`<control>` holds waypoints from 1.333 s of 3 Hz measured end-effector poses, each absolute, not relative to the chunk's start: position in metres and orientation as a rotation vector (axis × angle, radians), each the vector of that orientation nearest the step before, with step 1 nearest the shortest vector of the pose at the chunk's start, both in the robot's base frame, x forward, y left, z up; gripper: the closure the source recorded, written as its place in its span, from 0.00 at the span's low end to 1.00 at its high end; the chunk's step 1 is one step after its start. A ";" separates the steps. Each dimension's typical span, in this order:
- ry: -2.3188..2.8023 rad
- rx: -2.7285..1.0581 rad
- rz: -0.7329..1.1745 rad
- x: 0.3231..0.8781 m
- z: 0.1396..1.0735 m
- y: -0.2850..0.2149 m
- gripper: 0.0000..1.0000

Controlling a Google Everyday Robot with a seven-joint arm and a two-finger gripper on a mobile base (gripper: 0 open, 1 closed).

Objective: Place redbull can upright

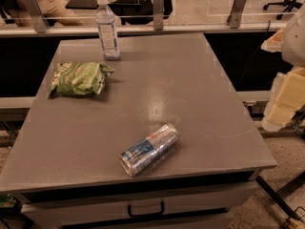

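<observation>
The slim silver-and-blue metal redbull can (149, 149) lies on its side near the front edge of the grey table (190, 80), its long axis running from about 8 o'clock to 2 o'clock. What seems to be the pale blocky gripper (285, 99) hangs off the table's right edge, with the can toward its 8 o'clock. The gripper is open. A crumpled green snack bag (78, 78) and an upright clear plastic water bottle (107, 30) sit well apart at 11 o'clock.
</observation>
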State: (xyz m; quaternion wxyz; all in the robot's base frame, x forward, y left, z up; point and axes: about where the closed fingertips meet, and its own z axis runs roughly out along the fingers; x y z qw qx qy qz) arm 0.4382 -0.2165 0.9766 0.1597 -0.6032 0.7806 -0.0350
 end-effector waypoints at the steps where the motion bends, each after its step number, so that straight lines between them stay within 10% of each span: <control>1: 2.229 -1.723 -0.102 0.438 0.977 -0.216 0.00; 4: 1.867 -2.104 0.051 0.466 0.943 -0.119 0.00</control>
